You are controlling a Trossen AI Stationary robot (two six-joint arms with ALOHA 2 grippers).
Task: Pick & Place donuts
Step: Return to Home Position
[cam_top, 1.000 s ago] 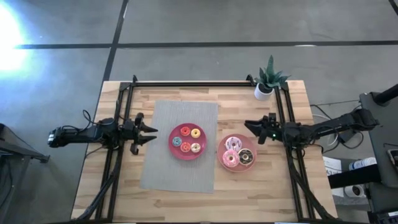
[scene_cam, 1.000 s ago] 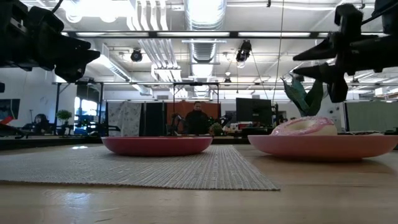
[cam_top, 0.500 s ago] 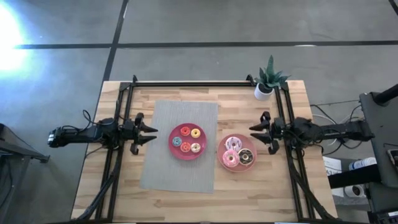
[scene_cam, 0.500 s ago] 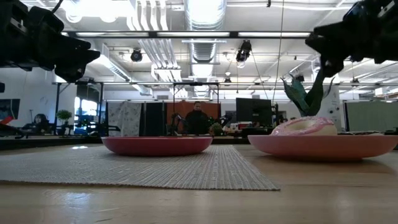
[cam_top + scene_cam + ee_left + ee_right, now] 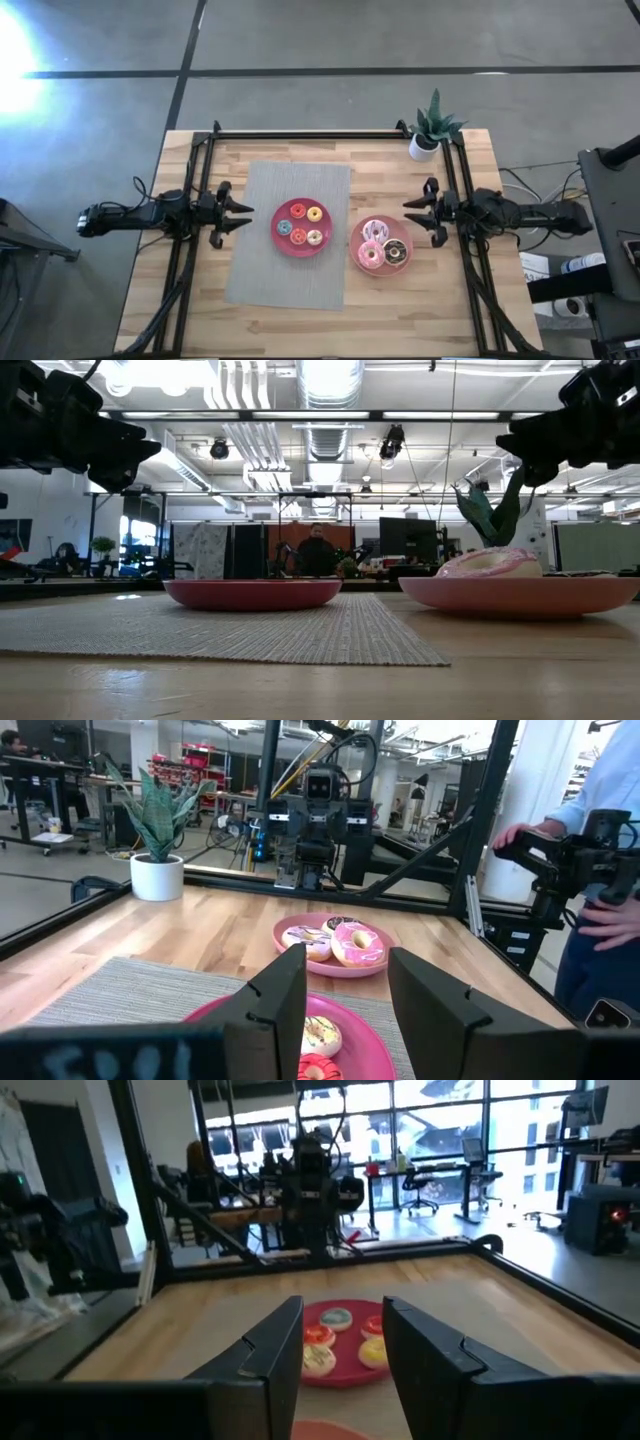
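Note:
Several tiny donuts [image 5: 314,213] in yellow, red and blue lie on the red plate [image 5: 277,216], which stands on a grey mat [image 5: 260,250]. Three larger donuts lie on the pink plate [image 5: 354,240]: pink-white sprinkled [image 5: 375,231], pink [image 5: 369,256] and dark chocolate [image 5: 396,252]. My left gripper [image 5: 247,215] hovers open, left of the red plate, pointing at it. My right gripper [image 5: 408,216] hovers open, right of the pink plate's far side. In the right wrist view the red plate [image 5: 345,1370] shows between my open fingers [image 5: 342,1345]; the left wrist view [image 5: 345,990] shows both plates ahead.
A potted plant [image 5: 430,130] stands at the table's far right corner. Black frame rails [image 5: 330,133] run along the far edge and both sides. In the left wrist view a person [image 5: 600,870] stands beyond the table's right side. Bare wood [image 5: 400,310] lies near the front edge.
My right gripper has drawn back toward the table's right edge, off the pink plate's far side, and risen a little; its arm has straightened and turned level. It stays open. The left arm and all the donuts have kept still.

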